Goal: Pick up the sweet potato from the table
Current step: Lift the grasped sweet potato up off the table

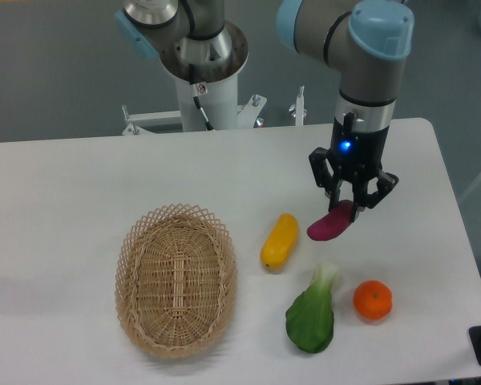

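Light: we see bright, even light from overhead on the white worktop [80, 184].
Shadows: soft and faint, hugging the basket [176, 278].
Glare: mild sheen on the arm's grey shell above the pincer [353, 207].
Focus: we find slight softness throughout.
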`<state>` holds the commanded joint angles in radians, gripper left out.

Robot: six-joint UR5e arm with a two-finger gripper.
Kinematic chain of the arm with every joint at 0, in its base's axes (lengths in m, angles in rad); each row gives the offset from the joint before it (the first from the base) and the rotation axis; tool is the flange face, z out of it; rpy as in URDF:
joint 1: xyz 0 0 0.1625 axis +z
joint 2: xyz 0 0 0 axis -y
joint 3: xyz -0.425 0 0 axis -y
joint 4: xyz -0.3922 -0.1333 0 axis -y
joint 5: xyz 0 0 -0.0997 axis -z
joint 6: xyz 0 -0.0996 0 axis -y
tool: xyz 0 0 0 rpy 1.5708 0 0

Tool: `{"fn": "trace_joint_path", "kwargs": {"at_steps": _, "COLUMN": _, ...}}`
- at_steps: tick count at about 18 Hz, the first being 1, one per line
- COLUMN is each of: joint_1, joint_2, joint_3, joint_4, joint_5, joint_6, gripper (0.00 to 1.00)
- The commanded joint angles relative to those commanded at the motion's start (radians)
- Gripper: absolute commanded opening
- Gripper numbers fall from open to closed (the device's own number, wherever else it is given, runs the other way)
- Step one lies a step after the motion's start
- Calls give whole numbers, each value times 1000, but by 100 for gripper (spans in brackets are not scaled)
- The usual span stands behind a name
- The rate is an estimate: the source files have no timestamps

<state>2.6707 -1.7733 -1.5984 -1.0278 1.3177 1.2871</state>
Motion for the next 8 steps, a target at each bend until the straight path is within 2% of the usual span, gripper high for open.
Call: {"fn": "trace_joint_path", "kwargs": {"at_steps": 8, "joint_1": 2, "joint_2": -2, "joint_3": 6, "joint_4": -2, "joint_5": -3, "joint_6": -8, "gripper": 37}}
